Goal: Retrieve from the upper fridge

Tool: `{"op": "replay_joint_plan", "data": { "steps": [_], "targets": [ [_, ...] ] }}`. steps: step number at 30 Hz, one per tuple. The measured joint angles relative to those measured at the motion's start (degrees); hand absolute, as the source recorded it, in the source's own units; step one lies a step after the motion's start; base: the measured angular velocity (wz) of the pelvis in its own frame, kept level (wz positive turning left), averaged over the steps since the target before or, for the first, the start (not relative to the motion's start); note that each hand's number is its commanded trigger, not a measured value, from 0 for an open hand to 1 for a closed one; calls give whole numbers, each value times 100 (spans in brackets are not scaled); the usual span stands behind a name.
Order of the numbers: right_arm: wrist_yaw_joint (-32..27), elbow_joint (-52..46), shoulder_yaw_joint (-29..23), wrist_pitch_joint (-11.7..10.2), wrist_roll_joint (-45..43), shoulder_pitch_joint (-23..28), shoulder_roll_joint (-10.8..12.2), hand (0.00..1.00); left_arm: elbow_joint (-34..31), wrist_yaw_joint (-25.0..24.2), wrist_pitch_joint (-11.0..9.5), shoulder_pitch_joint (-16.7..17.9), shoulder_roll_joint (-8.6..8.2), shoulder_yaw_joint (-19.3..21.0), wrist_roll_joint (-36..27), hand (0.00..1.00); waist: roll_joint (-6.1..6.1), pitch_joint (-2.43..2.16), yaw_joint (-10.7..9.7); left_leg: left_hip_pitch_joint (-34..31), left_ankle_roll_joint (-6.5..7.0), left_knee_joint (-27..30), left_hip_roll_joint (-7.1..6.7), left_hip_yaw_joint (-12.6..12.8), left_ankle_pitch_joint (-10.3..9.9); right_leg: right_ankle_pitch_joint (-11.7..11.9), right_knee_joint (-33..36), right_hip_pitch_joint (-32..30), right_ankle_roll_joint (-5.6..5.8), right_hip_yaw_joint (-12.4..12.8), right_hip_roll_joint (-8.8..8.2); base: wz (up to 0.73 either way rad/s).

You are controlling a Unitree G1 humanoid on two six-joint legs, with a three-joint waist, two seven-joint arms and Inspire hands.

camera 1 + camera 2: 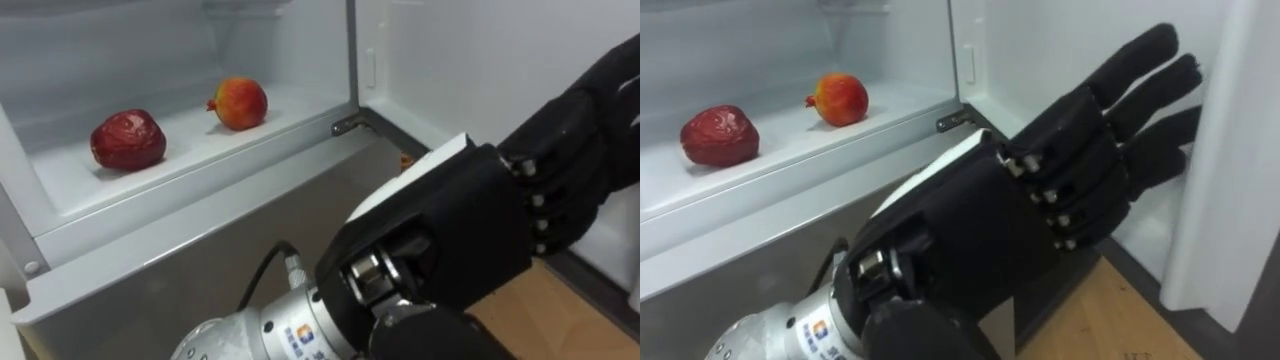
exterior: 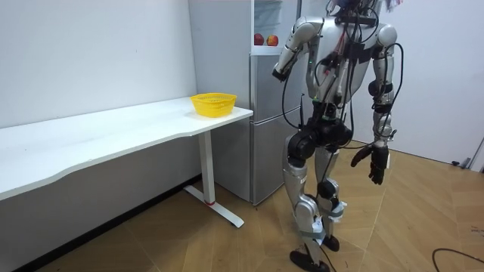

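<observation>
Your robot's black left hand (image 1: 1040, 210) is raised on a bent arm, its back toward the head camera and its fingers (image 1: 1145, 65) straight, side by side. The right hand (image 2: 374, 162) hangs by the hip, fingers relaxed.

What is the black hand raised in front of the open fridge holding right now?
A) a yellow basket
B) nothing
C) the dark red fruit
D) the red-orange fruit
B: the left hand has straight fingers and holds nothing, while the dark red fruit and the red-orange fruit both lie on the fridge shelf; the right hand hangs empty.
</observation>
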Motion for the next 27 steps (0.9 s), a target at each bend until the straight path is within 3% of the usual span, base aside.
{"op": "replay_joint_plan", "data": {
  "steps": [14,27],
  "targets": [
    [20,-18,6,179,-126,-34,-23,0,262,117,9,-53,-23,-2,36,0,61,-9,-14,65,-2,3,-3,166,-1,13,24,0,-10,153,53,-7],
    [19,-13,53,263,-61,-55,-46,0,734,166,27,-53,1,-11,9,0,155,-2,-26,54,-2,7,-7,164,-1,19,12,-7,-9,156,59,-1]
  ]
}}
